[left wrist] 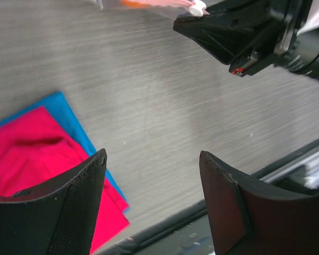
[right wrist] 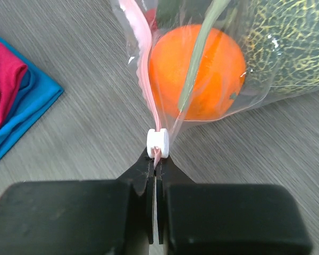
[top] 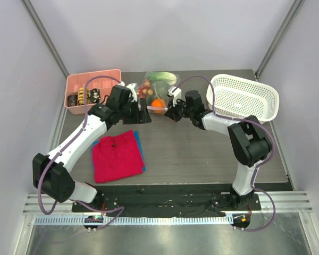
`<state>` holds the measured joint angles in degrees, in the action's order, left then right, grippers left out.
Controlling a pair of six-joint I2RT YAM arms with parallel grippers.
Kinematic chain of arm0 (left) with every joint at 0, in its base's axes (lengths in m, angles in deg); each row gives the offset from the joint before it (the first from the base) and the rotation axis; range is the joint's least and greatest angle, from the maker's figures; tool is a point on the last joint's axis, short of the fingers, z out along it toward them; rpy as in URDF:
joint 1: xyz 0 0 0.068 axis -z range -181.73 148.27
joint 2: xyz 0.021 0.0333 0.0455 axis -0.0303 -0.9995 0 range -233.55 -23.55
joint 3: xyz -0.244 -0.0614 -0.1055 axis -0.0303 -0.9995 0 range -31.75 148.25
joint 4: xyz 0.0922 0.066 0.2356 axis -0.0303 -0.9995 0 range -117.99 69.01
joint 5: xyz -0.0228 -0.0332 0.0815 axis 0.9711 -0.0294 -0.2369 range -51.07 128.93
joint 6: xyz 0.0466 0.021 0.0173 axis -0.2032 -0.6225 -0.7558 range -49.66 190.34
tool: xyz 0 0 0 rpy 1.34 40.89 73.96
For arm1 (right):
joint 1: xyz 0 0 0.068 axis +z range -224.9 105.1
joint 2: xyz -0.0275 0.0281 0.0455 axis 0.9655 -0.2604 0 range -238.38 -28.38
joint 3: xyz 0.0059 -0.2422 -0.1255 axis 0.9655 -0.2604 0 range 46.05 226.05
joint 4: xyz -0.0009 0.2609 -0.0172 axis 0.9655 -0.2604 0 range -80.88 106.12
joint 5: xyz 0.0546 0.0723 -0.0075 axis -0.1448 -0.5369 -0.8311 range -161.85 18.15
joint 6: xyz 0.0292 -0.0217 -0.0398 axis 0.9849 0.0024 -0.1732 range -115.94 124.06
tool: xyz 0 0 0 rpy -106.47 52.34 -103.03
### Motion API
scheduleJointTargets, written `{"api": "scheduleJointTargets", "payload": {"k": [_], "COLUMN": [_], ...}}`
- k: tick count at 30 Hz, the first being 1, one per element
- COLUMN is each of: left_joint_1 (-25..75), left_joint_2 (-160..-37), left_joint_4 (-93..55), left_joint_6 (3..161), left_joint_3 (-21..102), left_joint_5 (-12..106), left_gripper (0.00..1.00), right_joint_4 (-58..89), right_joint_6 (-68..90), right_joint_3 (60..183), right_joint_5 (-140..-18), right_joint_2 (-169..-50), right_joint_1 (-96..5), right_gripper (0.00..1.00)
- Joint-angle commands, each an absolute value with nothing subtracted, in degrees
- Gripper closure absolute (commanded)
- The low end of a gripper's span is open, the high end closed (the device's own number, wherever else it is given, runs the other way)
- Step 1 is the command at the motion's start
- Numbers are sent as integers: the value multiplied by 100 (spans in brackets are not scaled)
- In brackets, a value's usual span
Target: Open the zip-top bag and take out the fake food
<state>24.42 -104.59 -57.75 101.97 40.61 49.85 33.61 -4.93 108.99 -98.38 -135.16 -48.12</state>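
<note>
The zip-top bag (top: 155, 87) lies at the back middle of the table. It holds fake food: an orange ball (top: 157, 103), red berries (top: 145, 90) and green vegetables (top: 164, 78). In the right wrist view my right gripper (right wrist: 157, 162) is shut on the pale pink zip strip (right wrist: 143, 69), just behind the white slider (right wrist: 158, 142). The orange ball (right wrist: 196, 74) and a green netted piece (right wrist: 287, 48) show through the clear plastic. My left gripper (left wrist: 151, 159) is open and empty just left of the bag's near corner, over bare table. It shows in the top view (top: 146, 117), close to the right gripper (top: 171, 114).
A pink tray (top: 74, 84) with small rolls stands at the back left. A white lattice basket (top: 243, 98) stands at the back right. A red cloth (top: 117, 154) on a blue one lies near the left front, and also shows in the left wrist view (left wrist: 26, 159).
</note>
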Motion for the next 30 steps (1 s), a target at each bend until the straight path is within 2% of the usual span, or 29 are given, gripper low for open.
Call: {"api": "scheduleJointTargets", "payload": {"k": [1,6,10,12,14,18,24,30], "left_joint_1": [2700,2692,2692,2692,2692,2683,2692,2692], "left_joint_2": [-10222,-10116,-10632,-10958,-11405,-11873,-11734,-11593], "left_joint_4": [-4791,-3587,-2549,-2600,-2932,-3795,-3552,-3129], "left_joint_6": [8671,7159,6368,6173,5849,5373,5390,5583], "left_joint_3": [4016,3576,3601,4073,4469,5427,5097,4858], "left_joint_5": [4314,5024,5579,5904,6440,6740,7593,8163], "left_gripper": [29,29,29,34,43,58,66,64], "right_joint_4": [2720,1790,1331,1121,971,637,513,478], "right_joint_6": [-736,-1114,-1246,-1386,-1509,-1851,-1870,-1853], "right_joint_3": [11171,11302,11530,11601,11680,11926,12216,12383], "right_joint_5": [-9760,-10295,-10717,-10876,-10982,-11070,-11140,-11193], "right_joint_2": [-12534,-11839,-11663,-11636,-11618,-11680,-11794,-11935], "right_joint_1": [-4792,-4801,-4818,-4818,-4810,-4827,-4898,-4924], "right_gripper": [99,99,99,99,99,99,99,99]}}
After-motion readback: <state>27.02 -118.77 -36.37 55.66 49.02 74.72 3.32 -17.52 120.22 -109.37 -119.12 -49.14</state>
